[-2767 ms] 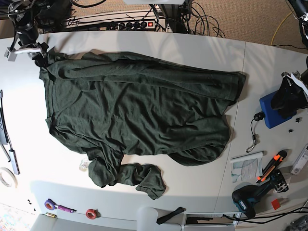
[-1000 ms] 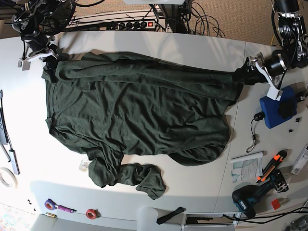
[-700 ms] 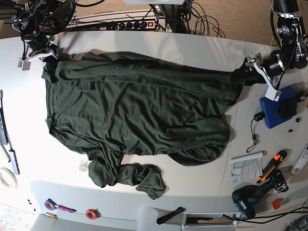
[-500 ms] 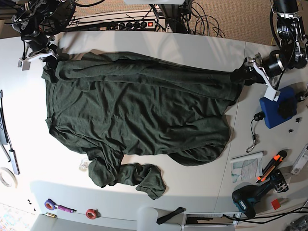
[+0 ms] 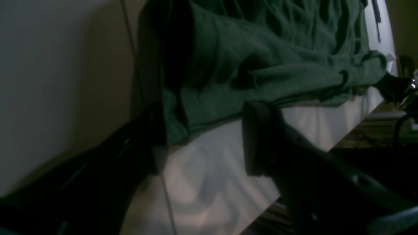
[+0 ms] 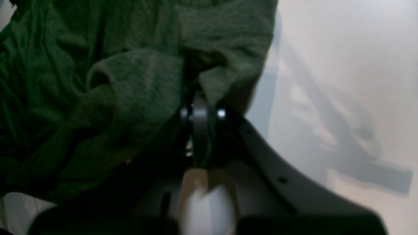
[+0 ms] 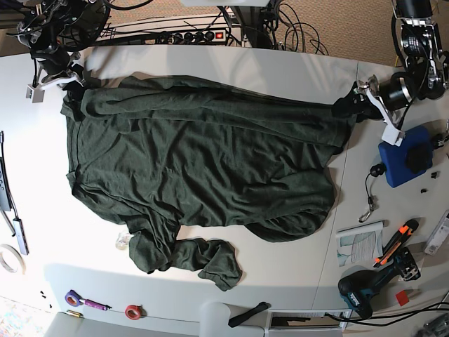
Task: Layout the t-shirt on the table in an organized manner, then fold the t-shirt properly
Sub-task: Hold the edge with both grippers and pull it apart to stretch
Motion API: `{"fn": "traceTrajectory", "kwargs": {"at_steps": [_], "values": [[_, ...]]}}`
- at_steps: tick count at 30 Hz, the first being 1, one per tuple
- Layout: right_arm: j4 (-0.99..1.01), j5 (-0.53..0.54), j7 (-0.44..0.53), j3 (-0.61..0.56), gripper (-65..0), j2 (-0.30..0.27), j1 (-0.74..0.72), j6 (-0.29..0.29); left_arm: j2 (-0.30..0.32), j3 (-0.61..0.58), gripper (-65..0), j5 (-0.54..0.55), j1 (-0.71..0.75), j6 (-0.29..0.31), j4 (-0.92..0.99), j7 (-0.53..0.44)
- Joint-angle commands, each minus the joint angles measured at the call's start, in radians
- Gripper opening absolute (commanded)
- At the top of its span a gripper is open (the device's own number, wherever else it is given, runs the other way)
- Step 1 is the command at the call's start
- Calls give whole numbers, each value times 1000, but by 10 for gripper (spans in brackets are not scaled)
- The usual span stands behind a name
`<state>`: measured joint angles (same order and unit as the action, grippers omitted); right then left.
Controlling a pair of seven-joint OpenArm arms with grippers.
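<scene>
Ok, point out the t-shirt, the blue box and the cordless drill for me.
t-shirt [image 7: 203, 161], base view, middle of the spread body.
blue box [image 7: 396, 165], base view, its top face left of the black part.
cordless drill [image 7: 359, 291], base view, its teal body.

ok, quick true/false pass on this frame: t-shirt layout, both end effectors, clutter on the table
1. The t-shirt is neatly folded. False: it lies spread out and wrinkled, with one sleeve bunched at the near edge.
2. The right end effector is shut on the t-shirt. True: fabric is pinched between its fingers.
3. The left end effector is shut on the fabric. False: its fingers stand apart, straddling the shirt's corner.
4. A blue box sits on the table beside the left arm. True.
5. The t-shirt hangs over the table's edge. False: it lies wholly on the tabletop.
</scene>
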<state>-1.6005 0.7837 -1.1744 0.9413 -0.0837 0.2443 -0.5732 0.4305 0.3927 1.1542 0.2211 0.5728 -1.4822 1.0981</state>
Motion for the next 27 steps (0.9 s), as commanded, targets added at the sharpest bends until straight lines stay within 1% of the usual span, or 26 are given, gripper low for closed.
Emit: {"fn": "traceTrajectory", "kwargs": {"at_steps": [1, 5, 13, 17, 24, 27], "values": [[-8, -6, -7, 2, -650, -16, 2, 1, 16, 2, -321, 19, -3, 0, -8, 1], [-8, -6, -8, 2, -650, -14, 3, 1, 16, 2, -321, 48, -9, 11, -8, 2], [-8, -6, -8, 2, -650, -13, 2, 2, 15, 2, -323, 40, -20, 11, -8, 1], [-8, -6, -8, 2, -650, -13, 2, 1, 15, 2, -355, 35, -25, 11, -8, 1], [-8, -6, -8, 2, -650, -13, 2, 1, 15, 0, -355, 35, -24, 11, -8, 2], [-8, -6, -8, 2, -650, -13, 2, 1, 16, -27, -355, 35, -25, 12, -8, 2]]}}
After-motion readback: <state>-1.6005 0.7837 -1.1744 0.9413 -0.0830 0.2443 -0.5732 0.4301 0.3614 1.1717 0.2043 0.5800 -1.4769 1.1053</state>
